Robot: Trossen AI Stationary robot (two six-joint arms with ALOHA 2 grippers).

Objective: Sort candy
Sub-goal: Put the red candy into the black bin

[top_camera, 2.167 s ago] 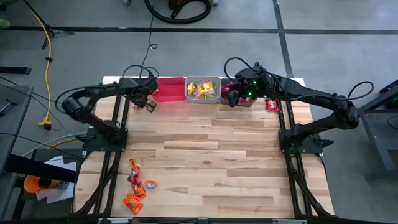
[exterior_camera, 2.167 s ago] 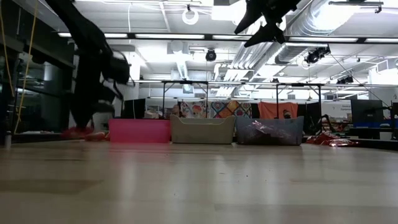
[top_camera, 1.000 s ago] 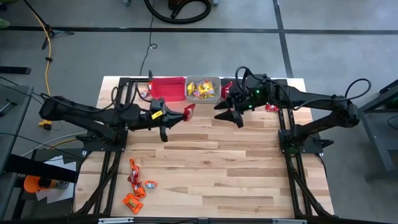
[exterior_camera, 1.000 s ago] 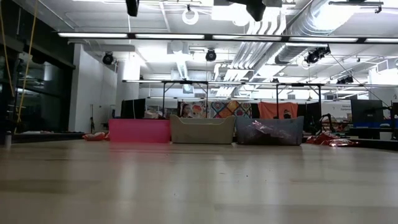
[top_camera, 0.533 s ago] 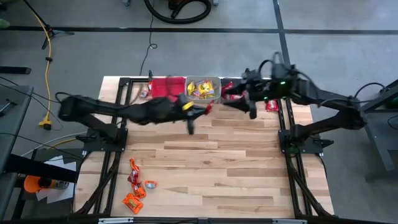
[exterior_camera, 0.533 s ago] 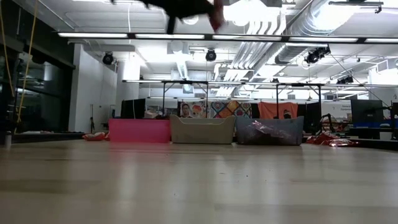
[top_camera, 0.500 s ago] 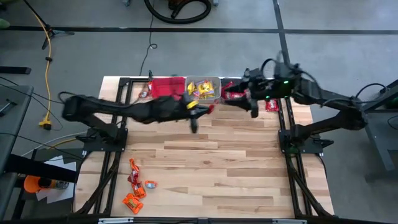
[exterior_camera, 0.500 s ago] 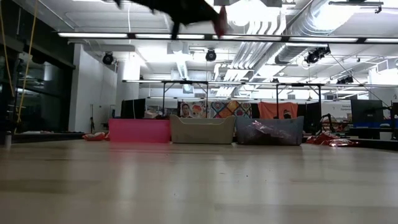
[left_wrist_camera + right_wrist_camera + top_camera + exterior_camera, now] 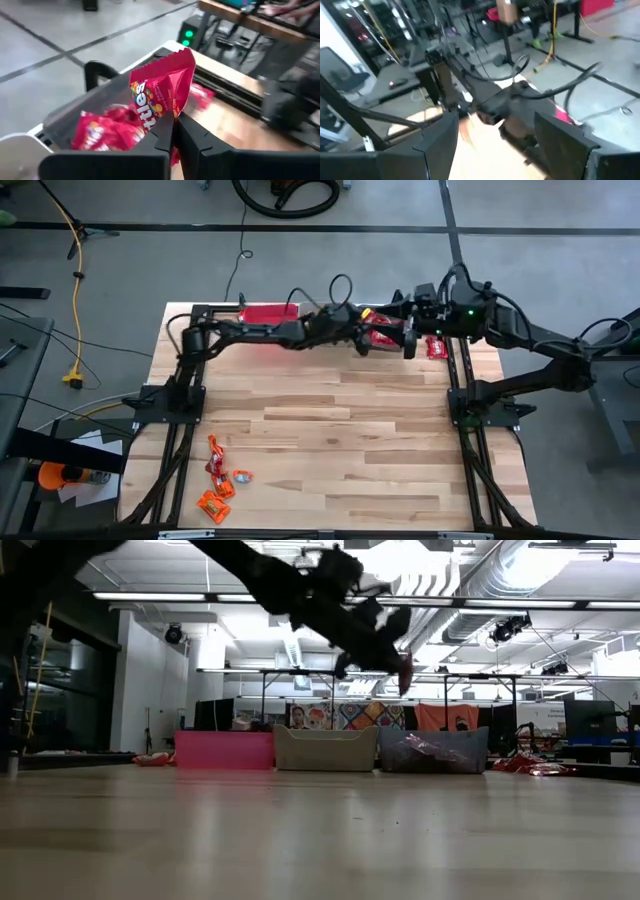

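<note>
My left gripper (image 9: 362, 338) reaches along the table's far edge and hangs above the dark bin (image 9: 385, 338), shut on a red candy packet (image 9: 162, 95), which also shows in the low view (image 9: 404, 673). More red packets (image 9: 102, 132) lie in the dark bin. My right gripper (image 9: 407, 340) hovers open just right of that bin, its fingers wide apart in the right wrist view (image 9: 495, 145). The red bin (image 9: 270, 313) stands farther left. My left arm covers the clear grey bin from above; the low view shows it (image 9: 326, 748). Several loose candies (image 9: 218, 478) lie at the table's near left. My left gripper pinches the red packet by one end (image 9: 169, 126) between its two fingers (image 9: 192, 137). The fingers slant down from the table's left. The packet sticks out past the fingertips, lifted clear above the dark bin.
The three bins stand in a row on the far edge (image 9: 224, 750) (image 9: 433, 751). A red packet (image 9: 437, 347) lies on the table right of the dark bin. Both grippers are close together there. The wooden table's middle (image 9: 330, 440) is bare.
My left gripper has carried the red packet from over the table's middle toward the far right, to above the dark bin, and has risen. My right gripper has drawn back toward the table's far right, beside the dark bin.
</note>
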